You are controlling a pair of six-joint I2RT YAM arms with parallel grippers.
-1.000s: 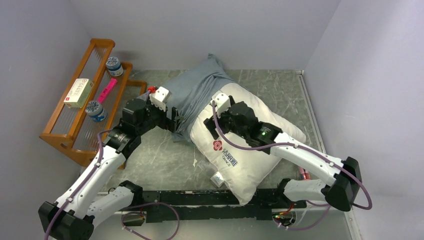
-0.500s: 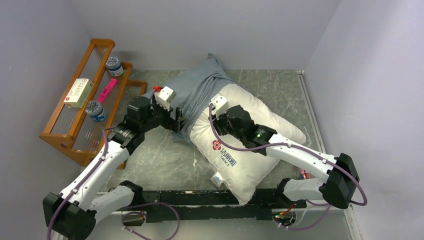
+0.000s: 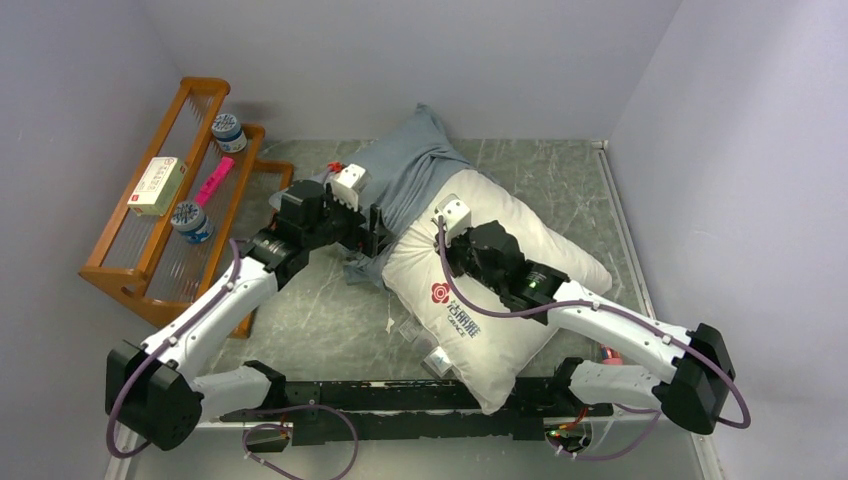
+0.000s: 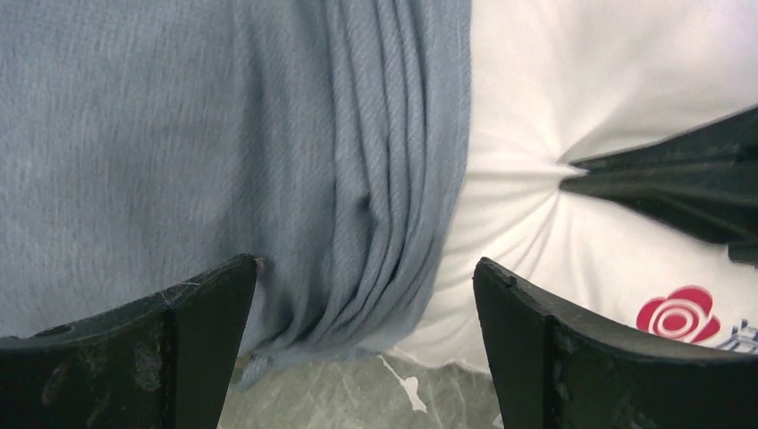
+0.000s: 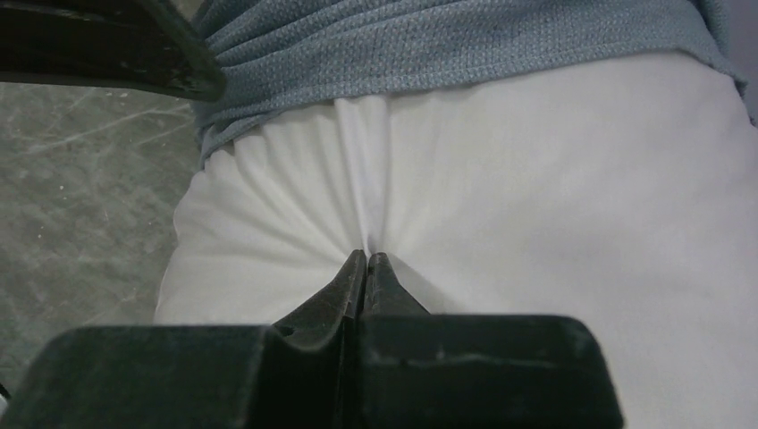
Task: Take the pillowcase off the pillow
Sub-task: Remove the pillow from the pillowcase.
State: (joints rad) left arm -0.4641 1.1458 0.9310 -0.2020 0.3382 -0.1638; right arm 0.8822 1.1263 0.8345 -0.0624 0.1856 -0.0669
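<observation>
Pinching a pleat of the white pillow (image 5: 554,223), the right gripper (image 5: 368,257) is clenched; the left gripper (image 4: 362,268) gapes, the bunched grey-blue pillowcase (image 4: 179,134) between its fingers.

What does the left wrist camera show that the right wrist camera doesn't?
Only the left wrist: the left gripper open, straddling the gathered edge of the pillowcase, and the red flower logo on the pillow. Both: the tips of the right gripper meeting, shut on a pinch of the pillow, and the grey-blue pillowcase bunched against the white pillow, on the marbled table.
</observation>
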